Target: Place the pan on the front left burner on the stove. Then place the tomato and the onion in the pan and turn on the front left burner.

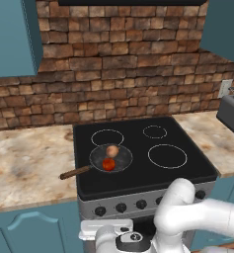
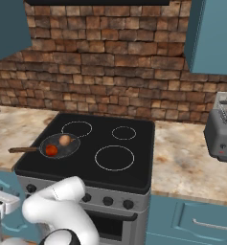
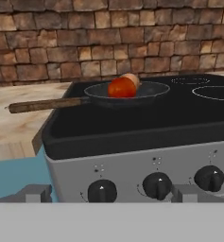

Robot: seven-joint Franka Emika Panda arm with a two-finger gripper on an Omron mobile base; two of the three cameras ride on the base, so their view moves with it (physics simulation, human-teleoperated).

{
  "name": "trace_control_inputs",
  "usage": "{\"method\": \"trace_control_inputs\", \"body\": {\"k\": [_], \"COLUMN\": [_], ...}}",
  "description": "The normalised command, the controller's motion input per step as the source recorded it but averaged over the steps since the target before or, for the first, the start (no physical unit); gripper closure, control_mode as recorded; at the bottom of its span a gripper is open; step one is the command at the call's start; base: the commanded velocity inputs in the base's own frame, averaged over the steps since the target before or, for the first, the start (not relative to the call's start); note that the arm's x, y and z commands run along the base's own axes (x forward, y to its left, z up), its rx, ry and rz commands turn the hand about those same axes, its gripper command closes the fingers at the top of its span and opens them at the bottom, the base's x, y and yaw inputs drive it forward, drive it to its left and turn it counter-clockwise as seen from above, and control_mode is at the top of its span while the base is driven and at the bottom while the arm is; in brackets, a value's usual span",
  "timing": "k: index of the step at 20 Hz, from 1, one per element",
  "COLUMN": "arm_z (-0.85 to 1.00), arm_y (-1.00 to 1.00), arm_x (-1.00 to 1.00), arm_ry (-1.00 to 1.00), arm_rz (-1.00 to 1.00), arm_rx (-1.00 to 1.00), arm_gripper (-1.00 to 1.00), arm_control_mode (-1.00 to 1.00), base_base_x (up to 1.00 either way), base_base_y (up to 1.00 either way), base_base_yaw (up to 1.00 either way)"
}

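With my gripper (image 3: 111,191) wide open and empty, I should square up on the knob (image 3: 102,191) at six o'clock below the pan (image 3: 125,93).

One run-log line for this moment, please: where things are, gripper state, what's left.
dark frying pan with wooden handle: on front left burner | red tomato, tan onion: in pan | gripper: open, facing black stove knobs | left: turn burner on

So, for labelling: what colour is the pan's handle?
Brown, wood-like; the pan handle shows best in the hand view.
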Motion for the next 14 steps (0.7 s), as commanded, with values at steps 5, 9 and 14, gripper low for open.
{"method": "trace_control_inputs", "body": {"k": [5,9,14], "arm_z": [-0.21,-0.35,-0.33], "arm_y": [0.00,0.00,0.00], "arm_x": [0.26,0.24,0.25], "arm_ry": [0.00,0.00,0.00], "arm_rz": [0.00,0.00,0.00], "arm_rx": [0.00,0.00,0.00], "arm_gripper": [-1.00,-1.00,-1.00], "arm_control_mode": [-1.00,-1.00,-1.00], "base_base_x": [0.00,0.00,0.00], "base_base_y": [0.00,0.00,0.00], "base_base_yaw": [0.00,0.00,0.00]}}
